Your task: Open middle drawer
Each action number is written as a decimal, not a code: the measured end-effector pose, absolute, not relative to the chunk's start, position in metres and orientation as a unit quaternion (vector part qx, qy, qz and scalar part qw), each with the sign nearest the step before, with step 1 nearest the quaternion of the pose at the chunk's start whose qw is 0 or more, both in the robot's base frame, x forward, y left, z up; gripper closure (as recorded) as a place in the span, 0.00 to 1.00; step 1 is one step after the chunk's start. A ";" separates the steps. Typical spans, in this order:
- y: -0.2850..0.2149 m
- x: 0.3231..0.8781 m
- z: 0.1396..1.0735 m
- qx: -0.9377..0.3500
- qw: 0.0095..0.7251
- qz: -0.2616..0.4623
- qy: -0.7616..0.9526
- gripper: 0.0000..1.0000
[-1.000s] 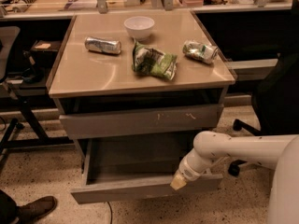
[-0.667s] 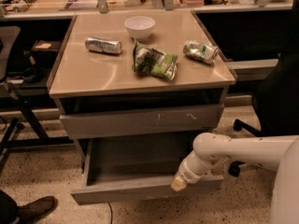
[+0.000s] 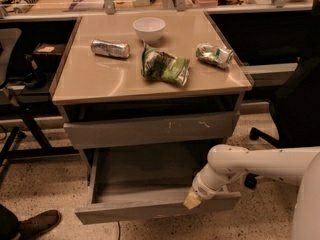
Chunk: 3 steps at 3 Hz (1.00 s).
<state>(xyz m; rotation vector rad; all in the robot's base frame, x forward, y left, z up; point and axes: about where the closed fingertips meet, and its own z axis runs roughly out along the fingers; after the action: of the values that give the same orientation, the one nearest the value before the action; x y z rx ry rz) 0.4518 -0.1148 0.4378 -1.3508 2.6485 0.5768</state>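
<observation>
Honestly not much going on over the last 1 s. The end effector, sitting at the right end of the front lip of the middle drawer, has moved a touch outward, and the drawer front looks a hair further out, mostly at its left corner.

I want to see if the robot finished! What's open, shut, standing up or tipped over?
middle drawer: pulled open.
scratched drawer front: pushed in.
gripper: at the middle drawer's front edge, right side.
bowl: upright.
silver can: on its side.
green bag: lying crumpled.
second can: on its side.
</observation>
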 end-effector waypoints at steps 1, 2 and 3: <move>-0.116 0.434 0.440 -0.440 0.049 0.192 0.876 1.00; -0.116 0.434 0.440 -0.440 0.049 0.192 0.876 1.00; -0.118 0.424 0.442 -0.437 0.043 0.185 0.879 1.00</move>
<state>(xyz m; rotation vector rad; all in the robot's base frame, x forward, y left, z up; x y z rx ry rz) 0.4240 -0.1184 0.4418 -1.3359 2.6899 0.5659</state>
